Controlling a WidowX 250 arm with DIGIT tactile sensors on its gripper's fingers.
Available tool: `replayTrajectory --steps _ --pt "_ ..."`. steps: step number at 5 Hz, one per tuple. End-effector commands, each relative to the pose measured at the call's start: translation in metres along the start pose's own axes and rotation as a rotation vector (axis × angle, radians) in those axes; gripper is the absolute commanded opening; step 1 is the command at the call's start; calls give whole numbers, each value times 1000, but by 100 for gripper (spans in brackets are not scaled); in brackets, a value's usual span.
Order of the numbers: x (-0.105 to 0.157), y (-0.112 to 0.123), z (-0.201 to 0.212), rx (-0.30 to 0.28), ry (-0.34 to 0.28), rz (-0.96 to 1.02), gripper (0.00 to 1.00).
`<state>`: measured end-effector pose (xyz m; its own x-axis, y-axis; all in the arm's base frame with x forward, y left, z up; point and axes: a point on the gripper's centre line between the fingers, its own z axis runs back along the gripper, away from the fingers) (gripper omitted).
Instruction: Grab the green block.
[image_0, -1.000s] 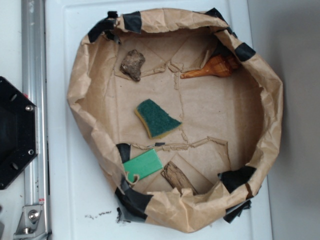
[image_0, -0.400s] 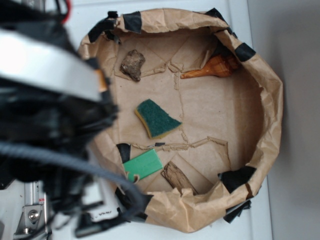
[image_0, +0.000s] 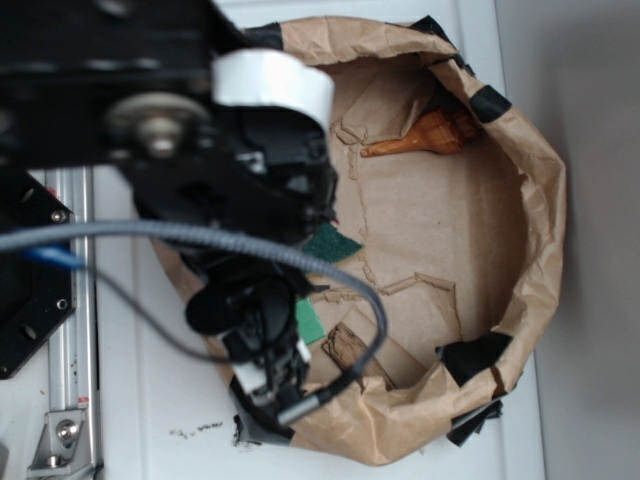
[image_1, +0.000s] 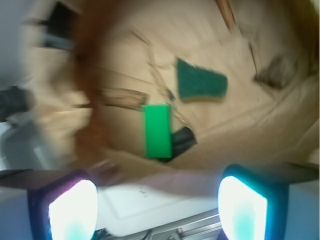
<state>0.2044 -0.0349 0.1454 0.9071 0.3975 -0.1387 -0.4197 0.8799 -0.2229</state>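
Note:
The green block (image_1: 157, 131) is flat and bright green. It lies on the paper floor of the bag next to a strip of black tape, just inside the rim. In the exterior view only a sliver of the block (image_0: 308, 320) shows beside the arm. My gripper (image_1: 157, 210) is open and empty. Its fingertips (image_1: 70, 212) stand wide apart over the bag's rim and the white table, short of the block. In the exterior view the gripper (image_0: 270, 385) hangs over the bag's lower-left rim.
A dark green scouring sponge (image_0: 330, 242) with a yellow underside lies mid-bag, also in the wrist view (image_1: 200, 86). A wood piece (image_0: 350, 350) lies by the block. An orange wooden tool (image_0: 420, 135) lies at the back. The crumpled paper rim (image_0: 540, 200) rings everything.
The arm has swung in from the left over the bag. It now hides the rock, most of the sponge and most of the green block. The objects have not moved.

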Motion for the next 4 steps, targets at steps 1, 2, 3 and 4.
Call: replayTrajectory --steps 1,2,3,4 --pt "41 16 -19 -22 13 58 100" --pt "52 9 -14 -49 23 34 100" --pt "50 1 -44 -15 70 24 100" --pt "30 -10 -77 35 118 -33 100"
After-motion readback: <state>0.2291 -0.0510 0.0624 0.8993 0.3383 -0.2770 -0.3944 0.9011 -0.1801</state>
